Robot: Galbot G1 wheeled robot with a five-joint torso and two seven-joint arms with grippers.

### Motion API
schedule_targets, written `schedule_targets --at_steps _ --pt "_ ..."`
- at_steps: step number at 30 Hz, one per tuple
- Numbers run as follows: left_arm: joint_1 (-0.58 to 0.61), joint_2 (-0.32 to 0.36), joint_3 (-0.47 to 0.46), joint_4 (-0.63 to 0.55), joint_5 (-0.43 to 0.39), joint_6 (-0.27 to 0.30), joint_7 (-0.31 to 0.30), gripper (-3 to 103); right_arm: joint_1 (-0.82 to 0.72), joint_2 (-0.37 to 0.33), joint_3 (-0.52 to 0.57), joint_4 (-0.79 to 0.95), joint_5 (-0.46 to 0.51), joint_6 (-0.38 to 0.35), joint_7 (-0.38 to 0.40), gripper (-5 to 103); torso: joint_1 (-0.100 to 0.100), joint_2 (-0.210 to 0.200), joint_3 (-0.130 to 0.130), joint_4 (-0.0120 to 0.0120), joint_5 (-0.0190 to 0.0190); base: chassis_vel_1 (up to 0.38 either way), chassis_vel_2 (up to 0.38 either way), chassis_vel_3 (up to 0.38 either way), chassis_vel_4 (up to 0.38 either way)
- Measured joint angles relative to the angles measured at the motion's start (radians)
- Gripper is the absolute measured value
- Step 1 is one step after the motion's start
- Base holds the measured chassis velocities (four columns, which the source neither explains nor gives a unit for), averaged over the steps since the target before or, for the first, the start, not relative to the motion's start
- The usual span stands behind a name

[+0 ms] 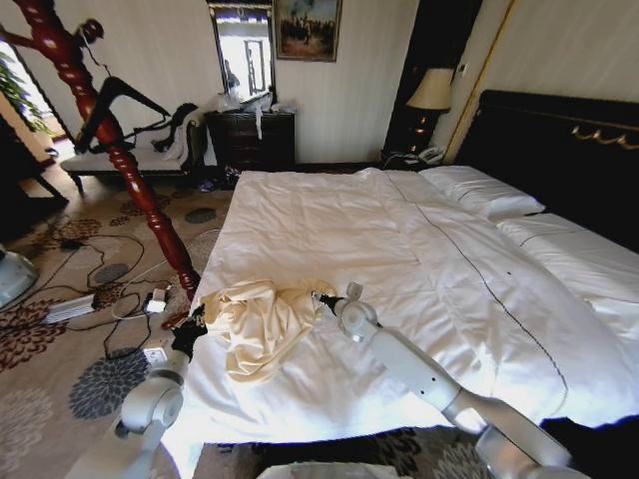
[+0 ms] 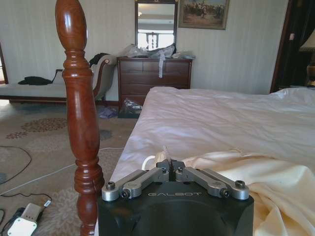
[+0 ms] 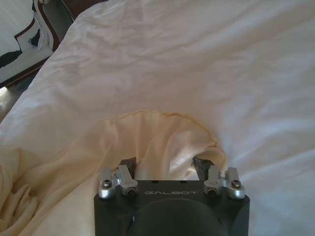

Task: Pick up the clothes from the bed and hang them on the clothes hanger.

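The bed [image 1: 399, 259] takes up most of the room, very wide, its white sheets smooth but for soft creases and crossed by a thin dark seam line running from side to side, roughly parallel to the headboard. White pillows [image 1: 484, 195] lie against the black headboard [image 1: 559, 140], which carries a gold ornament. Near the foot corner of the bed lie the clothes [image 1: 262, 324], a pale cream-yellow garment crumpled into a wrinkled heap on the sheet.

The left gripper [image 1: 196, 321] is at the bed's edge, touching the garment's near side; in the left wrist view its fingers [image 2: 172, 166] are drawn together on a small peak of fabric, so it holds the clothes. The right gripper [image 1: 321, 299] sits at the other side of the heap, farther onto the bed; the right wrist view shows its fingers [image 3: 129, 163] spread wide, with a fold of the cream cloth bunched up between them (whether the pads press the cloth I cannot tell).

Beside the bed's corner rises a turned red-brown wooden post [image 1: 110, 140]. Beyond the foot of the bed stand a dark dresser [image 1: 250, 138] with a mirror [image 1: 244, 48] above it, a framed painting [image 1: 307, 28] on the pale wall and a bench [image 1: 125, 160]. A lamp [image 1: 431, 92] stands by the headboard. Cables [image 1: 95, 299] trail over the patterned carpet [image 1: 60, 369] next to the bed
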Motion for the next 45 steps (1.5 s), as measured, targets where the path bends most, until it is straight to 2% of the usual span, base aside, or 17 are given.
schedule_targets --at_steps 2,4,7,8,12,15,17,20,23,24,28,29,33,34,36,40,45 --pt "-0.001 0.004 -0.004 -0.001 -0.002 0.000 -0.001 0 -0.006 -0.009 -0.002 0.000 -0.007 0.024 -0.028 54 0.000 0.000 0.000 0.0000 0.0000 0.000 0.000 0.000 0.000" --pt "-0.002 0.006 -0.007 -0.002 -0.005 0.000 -0.001 0 -0.009 -0.014 -0.004 0.000 -0.011 0.041 -0.048 54 0.000 0.000 0.000 0.0001 0.0000 0.000 0.000 0.000 0.000" --pt "-0.006 0.021 -0.014 -0.006 -0.020 0.000 -0.005 0 -0.012 -0.035 -0.015 -0.001 -0.027 0.087 -0.125 37 0.000 0.000 0.000 0.0000 0.0000 0.000 0.000 0.000 0.000" --pt "-0.006 0.021 -0.014 -0.006 -0.020 0.000 -0.005 0 -0.012 -0.035 -0.015 -0.001 -0.027 0.087 -0.125 37 0.000 0.000 0.000 0.0000 0.0000 0.000 0.000 0.000 0.000" --pt "-0.015 0.047 -0.021 -0.008 -0.039 0.002 -0.012 0 -0.015 -0.054 -0.017 0.001 -0.036 0.105 -0.195 21 0.000 0.000 0.000 0.0001 0.0000 0.000 0.000 0.000 0.000" --pt "-0.025 0.078 -0.024 -0.008 -0.057 0.004 -0.020 0 -0.029 -0.087 -0.016 0.018 -0.048 0.110 -0.277 5 0.000 0.000 0.000 0.0000 0.0000 0.000 0.000 0.000 0.000" --pt "-0.029 0.087 -0.024 -0.008 -0.062 0.005 -0.023 0 -0.036 -0.099 -0.014 0.026 -0.054 0.114 -0.294 2 0.000 0.000 0.000 0.0000 0.0002 0.000 0.000 0.000 0.000" --pt "-0.039 0.110 -0.024 -0.007 -0.078 0.006 -0.028 0 -0.049 -0.117 -0.002 0.041 -0.063 0.137 -0.323 1 0.000 0.000 0.000 0.0001 0.0001 0.000 0.000 0.000 0.000" --pt "-0.080 0.164 -0.023 -0.005 -0.122 0.006 -0.031 0 -0.054 -0.140 0.046 0.056 -0.088 0.228 -0.403 0 0.000 0.000 0.000 0.0004 -0.0002 0.000 0.000 0.000 0.000" --pt "-0.080 0.164 -0.023 -0.005 -0.122 0.006 -0.031 0 -0.054 -0.140 0.046 0.056 -0.088 0.228 -0.403 0 0.000 0.000 0.000 0.0004 -0.0002 0.000 0.000 0.000 0.000" --pt "-0.240 0.276 -0.009 0.021 -0.213 0.005 -0.033 0 -0.022 -0.169 0.164 0.108 -0.073 0.321 -0.454 0 0.000 0.000 0.000 0.0002 0.0000 0.000 0.000 0.000 0.000" --pt "-0.240 0.276 -0.009 0.021 -0.213 0.005 -0.033 0 -0.022 -0.169 0.164 0.108 -0.073 0.321 -0.454 0 0.000 0.000 0.000 0.0002 0.0000 0.000 0.000 0.000 0.000" --pt "-0.458 0.379 0.000 0.058 -0.348 0.003 -0.032 0 0.018 -0.227 0.306 0.192 0.000 0.357 -0.471 0 0.000 0.000 0.000 -0.0002 0.0002 0.000 0.000 0.000 0.000" --pt "-0.458 0.379 0.000 0.058 -0.348 0.003 -0.032 0 0.018 -0.227 0.306 0.192 0.000 0.357 -0.471 0 0.000 0.000 0.000 -0.0002 0.0002 0.000 0.000 0.000 0.000" --pt "-0.581 0.423 0.006 0.083 -0.425 0.007 -0.031 0 0.032 -0.272 0.380 0.246 0.027 0.366 -0.485 0 0.000 0.000 0.000 0.0001 0.0000 0.000 0.000 0.000 0.000" --pt "-0.713 0.468 0.004 0.098 -0.496 0.008 -0.015 0 0.029 -0.348 0.496 0.336 0.064 0.368 -0.493 0 0.000 0.000 0.000 0.0000 0.0001 0.000 0.000 0.000 0.000" --pt "-0.721 0.502 -0.049 0.068 -0.523 0.007 0.009 0 -0.077 -0.456 0.624 0.451 0.073 0.373 -0.487 0 0.000 0.000 0.000 -0.0001 0.0001 0.000 0.000 0.000 0.000"
